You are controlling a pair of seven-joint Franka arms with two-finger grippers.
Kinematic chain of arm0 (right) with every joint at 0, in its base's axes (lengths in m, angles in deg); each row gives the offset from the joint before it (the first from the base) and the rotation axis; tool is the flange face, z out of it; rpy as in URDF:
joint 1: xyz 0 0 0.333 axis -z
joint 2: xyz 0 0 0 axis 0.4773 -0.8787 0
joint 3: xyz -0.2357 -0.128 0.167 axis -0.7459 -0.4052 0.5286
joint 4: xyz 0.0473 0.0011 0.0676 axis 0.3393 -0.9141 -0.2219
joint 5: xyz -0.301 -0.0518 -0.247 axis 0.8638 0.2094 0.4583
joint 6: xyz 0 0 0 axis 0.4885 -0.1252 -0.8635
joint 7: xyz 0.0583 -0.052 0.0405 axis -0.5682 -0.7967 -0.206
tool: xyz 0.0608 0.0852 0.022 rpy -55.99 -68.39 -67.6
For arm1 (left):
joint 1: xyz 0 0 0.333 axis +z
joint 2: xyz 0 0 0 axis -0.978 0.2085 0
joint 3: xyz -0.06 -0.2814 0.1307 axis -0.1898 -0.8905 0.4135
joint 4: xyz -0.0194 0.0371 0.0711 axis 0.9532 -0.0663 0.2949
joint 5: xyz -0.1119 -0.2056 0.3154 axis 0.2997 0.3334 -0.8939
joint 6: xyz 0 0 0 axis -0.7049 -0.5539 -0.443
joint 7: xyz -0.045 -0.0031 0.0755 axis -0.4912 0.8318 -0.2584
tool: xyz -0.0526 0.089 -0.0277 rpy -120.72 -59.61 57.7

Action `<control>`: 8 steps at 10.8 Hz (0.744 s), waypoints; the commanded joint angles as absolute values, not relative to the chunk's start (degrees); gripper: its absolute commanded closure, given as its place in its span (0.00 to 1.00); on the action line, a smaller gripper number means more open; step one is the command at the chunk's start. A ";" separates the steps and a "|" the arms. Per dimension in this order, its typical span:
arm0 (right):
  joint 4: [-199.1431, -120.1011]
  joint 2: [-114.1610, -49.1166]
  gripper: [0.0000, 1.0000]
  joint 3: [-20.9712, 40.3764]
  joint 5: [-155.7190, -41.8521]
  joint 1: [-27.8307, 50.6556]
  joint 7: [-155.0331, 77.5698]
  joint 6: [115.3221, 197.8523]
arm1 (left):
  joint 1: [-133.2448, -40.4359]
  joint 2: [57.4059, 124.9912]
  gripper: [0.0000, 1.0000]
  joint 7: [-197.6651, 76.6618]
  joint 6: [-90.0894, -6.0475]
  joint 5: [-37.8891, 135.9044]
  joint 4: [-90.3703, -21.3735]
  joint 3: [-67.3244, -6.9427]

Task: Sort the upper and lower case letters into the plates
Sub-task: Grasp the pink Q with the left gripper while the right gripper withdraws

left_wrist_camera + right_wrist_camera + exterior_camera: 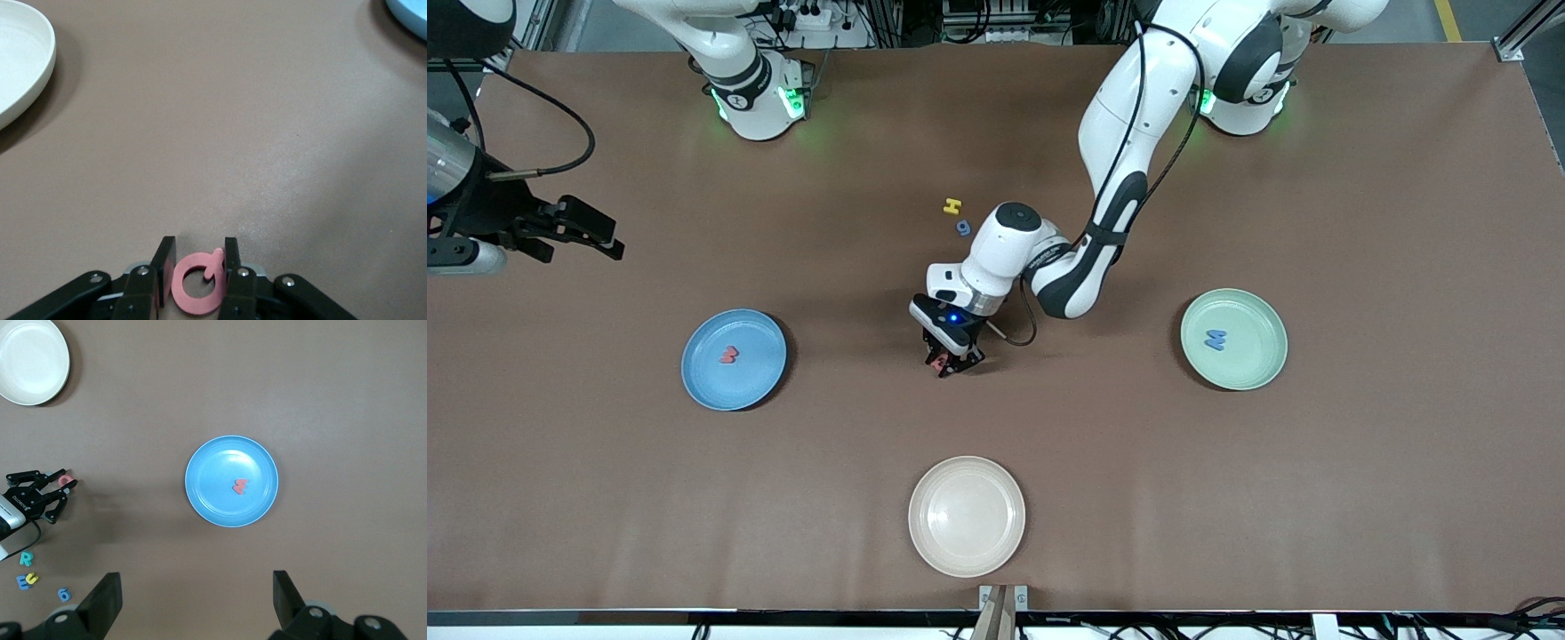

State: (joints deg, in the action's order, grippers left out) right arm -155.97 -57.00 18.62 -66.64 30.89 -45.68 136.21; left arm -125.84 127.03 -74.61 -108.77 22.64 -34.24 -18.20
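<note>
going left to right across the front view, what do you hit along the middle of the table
right gripper → blue plate with a red letter → left gripper around a pink letter → green plate with a blue letter

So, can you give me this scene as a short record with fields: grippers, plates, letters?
left gripper: low at the table's middle, jaws shut on the pink letter
right gripper: jaws open, waiting above the blue plate
blue plate: holds one red letter
mint plate: holds one blue letter
cream plate: nearest the front camera
loose letters: yellow letter and grey-blue letter, side by side on the table
</note>
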 commanded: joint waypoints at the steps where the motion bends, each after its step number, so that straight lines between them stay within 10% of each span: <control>1: -155.52 -56.51 0.00 18.23 -65.37 30.53 -45.17 135.45 | -125.60 125.17 0.80 -76.02 -107.04 21.82 -36.04 -18.19; 8: -155.43 -56.24 0.00 18.05 -63.18 30.53 -44.29 134.66 | -124.38 119.64 0.80 -75.32 -96.25 21.56 -38.69 -20.03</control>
